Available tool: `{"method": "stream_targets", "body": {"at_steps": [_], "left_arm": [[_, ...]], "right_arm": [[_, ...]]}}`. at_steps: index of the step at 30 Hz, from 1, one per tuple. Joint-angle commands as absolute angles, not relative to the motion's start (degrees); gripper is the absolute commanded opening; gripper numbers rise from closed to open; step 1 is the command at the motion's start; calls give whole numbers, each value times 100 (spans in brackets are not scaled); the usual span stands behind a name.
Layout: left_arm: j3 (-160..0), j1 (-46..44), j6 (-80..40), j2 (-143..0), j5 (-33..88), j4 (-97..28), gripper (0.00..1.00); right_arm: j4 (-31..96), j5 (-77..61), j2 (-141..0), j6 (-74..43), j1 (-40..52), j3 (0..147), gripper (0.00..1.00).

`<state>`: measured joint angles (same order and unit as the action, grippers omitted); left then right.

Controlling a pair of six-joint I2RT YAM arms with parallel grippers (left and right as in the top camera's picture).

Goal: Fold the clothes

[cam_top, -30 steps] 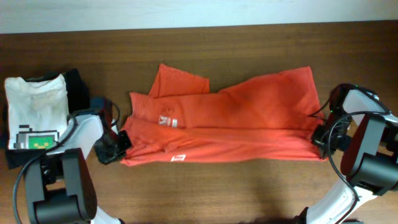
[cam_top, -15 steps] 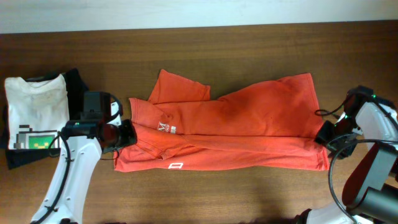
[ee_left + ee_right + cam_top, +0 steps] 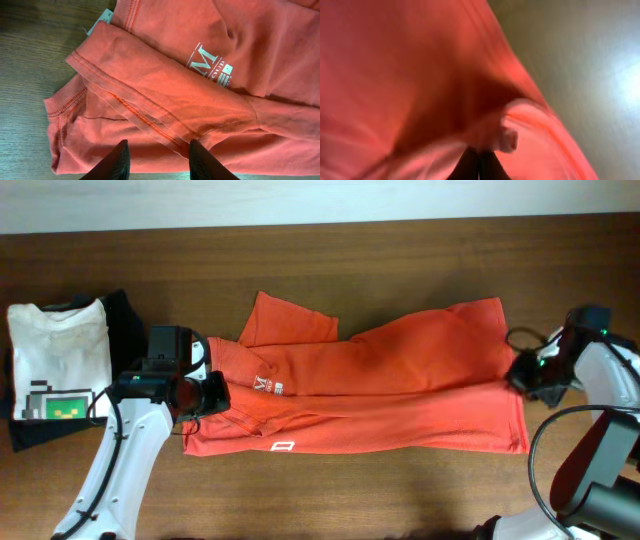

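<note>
The red-orange T-shirt (image 3: 370, 390) lies spread across the middle of the table, folded lengthwise, with white lettering (image 3: 268, 387) near its left end. My left gripper (image 3: 207, 393) is open, its fingers (image 3: 157, 152) apart just above the shirt's (image 3: 200, 90) folded left edge, holding nothing. My right gripper (image 3: 522, 373) is at the shirt's right edge; in the blurred right wrist view its fingers (image 3: 480, 162) are shut on a pinch of the red fabric (image 3: 420, 75).
A white T-shirt with a green pixel graphic (image 3: 60, 355) lies on a black folded garment (image 3: 126, 320) at the far left. Bare brown table (image 3: 350, 490) runs along the front and back of the shirt.
My left gripper has moved right and away from the front, over the shirt's left end. My right gripper has moved toward the back along the right edge, with the fabric.
</note>
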<state>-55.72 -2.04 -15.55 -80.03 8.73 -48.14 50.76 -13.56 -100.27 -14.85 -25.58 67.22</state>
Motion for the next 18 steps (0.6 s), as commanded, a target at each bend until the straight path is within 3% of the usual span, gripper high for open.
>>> {"method": "stream_targets", "body": {"at_steps": [1,2,3,4,7,8,14,15,18], "left_arm": [[-5640,-213,-1448,-7953,768,-4799,38],[-5640,-213,-1448,-7953,768,-4797,38],[-5640,-213,-1448,-7953,768,-4790,38],[-5640,-213,-1448,-7953,768,-4748,40],[-5640,-213,-1446,-7955,766,-4574,41],[-5640,-213,-1446,-7964,766,-4464,41],[-5843,-215,-1055,-8659,819,-3035,42],[-6250,-217,-1000,-8969,819,-2961,46],[-7175,-377,-687,-9894,875,-2947,54]], "right_arm": [[4635,-1737,-9979,-1505,-2589,6847,18],[4654,-1737,-9979,-1503,-2589,6847,30],[4694,-1737,-9979,-1503,-2589,6847,66],[4698,-1737,-9979,-1503,-2589,6847,73],[5437,-1496,-9979,-1334,-2589,6847,72],[5675,-1153,-9979,-1356,-2589,6807,66],[5312,-659,-9979,-1356,-2591,5693,52],[5384,-711,-9963,-1354,-2589,5695,52],[5664,-775,-9708,-1354,-2589,5929,66]]}}
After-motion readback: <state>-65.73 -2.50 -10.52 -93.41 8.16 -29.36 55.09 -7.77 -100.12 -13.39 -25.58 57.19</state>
